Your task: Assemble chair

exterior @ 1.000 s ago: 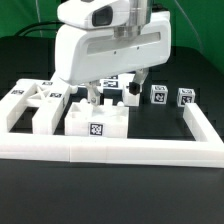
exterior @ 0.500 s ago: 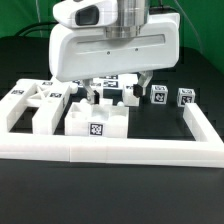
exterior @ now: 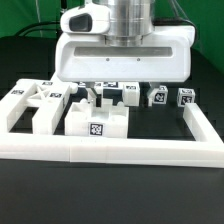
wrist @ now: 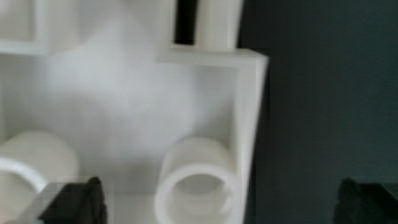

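White chair parts lay on the black table inside the rail. The gripper hung just above them, jaws fully spread, holding nothing. Two cubes stood toward the exterior view's right.

A black table is seen carrying everything. A long white border rail is laid across it and turned back at the exterior view's right. Within the rail, all white and tagged, are laid a notched block just behind the rail, blocky slabs at the exterior view's left, further pieces behind the block, and a small cube beside a second cube at the right.
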Controlling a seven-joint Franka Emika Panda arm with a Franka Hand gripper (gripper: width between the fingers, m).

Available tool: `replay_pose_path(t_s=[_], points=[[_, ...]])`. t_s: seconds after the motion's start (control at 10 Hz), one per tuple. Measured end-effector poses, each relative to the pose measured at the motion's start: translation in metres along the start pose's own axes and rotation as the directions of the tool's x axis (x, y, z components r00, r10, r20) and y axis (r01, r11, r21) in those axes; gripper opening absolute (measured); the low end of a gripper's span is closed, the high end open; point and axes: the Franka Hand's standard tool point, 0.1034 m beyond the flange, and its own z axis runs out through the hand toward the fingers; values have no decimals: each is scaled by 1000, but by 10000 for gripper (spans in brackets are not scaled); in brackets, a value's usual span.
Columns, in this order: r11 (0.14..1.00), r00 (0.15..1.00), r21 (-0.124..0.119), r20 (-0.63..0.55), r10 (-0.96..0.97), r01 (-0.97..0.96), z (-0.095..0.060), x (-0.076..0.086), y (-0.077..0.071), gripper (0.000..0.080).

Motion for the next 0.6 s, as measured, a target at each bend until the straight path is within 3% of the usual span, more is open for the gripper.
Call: replay_pose_path(t_s=[0.3, 0.6], points=[[992, 991, 15, -33, 129, -128, 20, -7, -11, 649], [997, 996, 15, -48, 82, -81, 28, -7, -12, 649]])
